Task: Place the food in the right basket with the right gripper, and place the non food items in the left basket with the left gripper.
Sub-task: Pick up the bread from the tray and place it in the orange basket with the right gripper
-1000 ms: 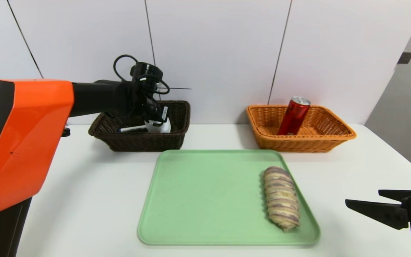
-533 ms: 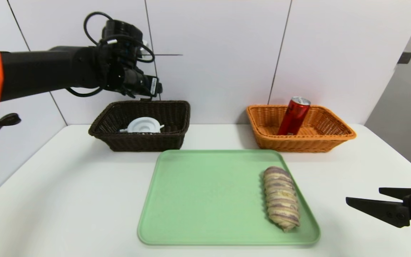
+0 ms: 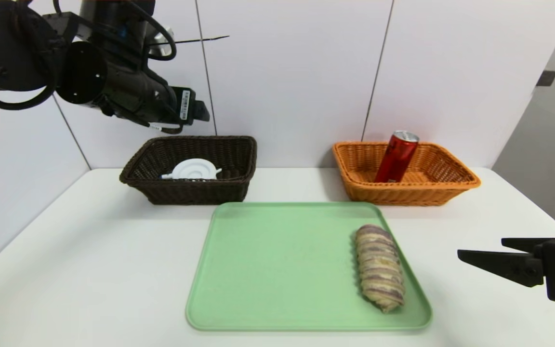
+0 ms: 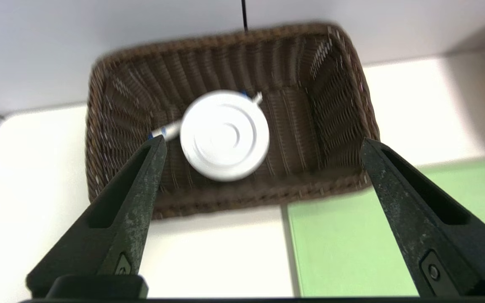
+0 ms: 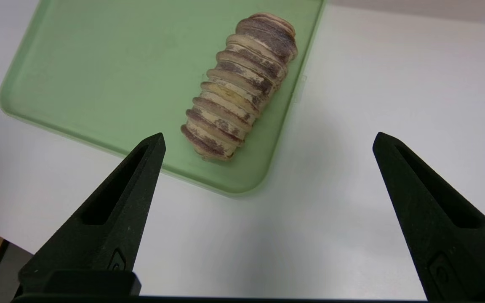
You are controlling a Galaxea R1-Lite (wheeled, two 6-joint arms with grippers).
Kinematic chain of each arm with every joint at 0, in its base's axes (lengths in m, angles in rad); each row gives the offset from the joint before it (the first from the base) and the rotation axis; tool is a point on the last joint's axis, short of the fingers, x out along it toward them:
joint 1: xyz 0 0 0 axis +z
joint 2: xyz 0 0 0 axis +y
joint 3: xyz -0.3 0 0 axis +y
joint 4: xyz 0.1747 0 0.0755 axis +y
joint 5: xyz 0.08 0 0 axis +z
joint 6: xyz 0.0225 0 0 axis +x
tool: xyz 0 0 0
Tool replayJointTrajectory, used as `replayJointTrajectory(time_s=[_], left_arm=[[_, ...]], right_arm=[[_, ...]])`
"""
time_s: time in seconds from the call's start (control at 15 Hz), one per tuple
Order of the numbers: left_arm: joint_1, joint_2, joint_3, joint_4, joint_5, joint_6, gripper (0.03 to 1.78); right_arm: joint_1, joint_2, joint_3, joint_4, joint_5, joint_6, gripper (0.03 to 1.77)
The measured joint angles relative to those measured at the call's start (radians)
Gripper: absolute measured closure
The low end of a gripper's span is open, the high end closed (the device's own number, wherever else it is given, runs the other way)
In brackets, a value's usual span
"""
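The bread roll [image 3: 380, 267] is seen lying on the right side of the green tray [image 3: 277, 270], near its right rim, with the right claw [image 3: 482, 254] held low over the white surface [image 3: 89, 270] to the right of the tray, apart from the roll and spread wide with nothing in it. In the right wrist view the roll [image 5: 238, 86] is framed ahead of the two fingers [image 5: 112, 219], nearer the one on the left. The left claw [image 3: 200, 108] is raised above the brown basket [image 3: 191, 190], released and empty; from its wrist view the white disc [image 4: 225, 135] is seen lying inside the basket [image 4: 343, 97], on top of a pen [image 4: 162, 131] of which only the ends show. A red can [image 3: 397, 156] is leaned in the orange basket [image 3: 405, 193] at the back right. Nothing is placed between the right claw and the roll. The left arm is stretched in from the upper left, its claw pointed forward and slightly down; the right claw is pointed toward the tray.
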Motion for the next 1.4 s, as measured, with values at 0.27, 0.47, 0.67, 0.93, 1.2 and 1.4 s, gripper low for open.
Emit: replayJointTrajectory(time_s=[0.27, 0.47, 0.67, 0.93, 1.2, 1.4], left_arm=[[-0.093, -0.141, 0.265, 0.0, 0.003, -0.044, 0.15], [-0.153, -0.248, 0.411, -0.002, 0.003, -0.074, 0.14], [-0.164, -0.322, 0.498, -0.003, 0.006, -0.076, 0.13], [-0.167, -0.384, 0.585, -0.021, 0.007, -0.077, 0.12], [-0.167, -0.426, 0.647, -0.048, 0.008, -0.076, 0.12], [-0.167, -0.446, 0.657, -0.048, 0.008, -0.076, 0.12]], right_arm=[[0.057, 0.089, -0.077, 0.002, -0.003, 0.032, 0.1], [0.113, 0.177, -0.122, 0.003, -0.011, 0.045, 0.1], [0.179, 0.277, -0.18, 0.009, -0.076, 0.097, 0.1], [0.26, 0.4, -0.244, 0.049, -0.21, 0.138, 0.1], [0.293, 0.514, -0.315, 0.136, -0.28, 0.221, 0.1], [0.301, 0.575, -0.339, 0.147, -0.289, 0.244, 0.1]])
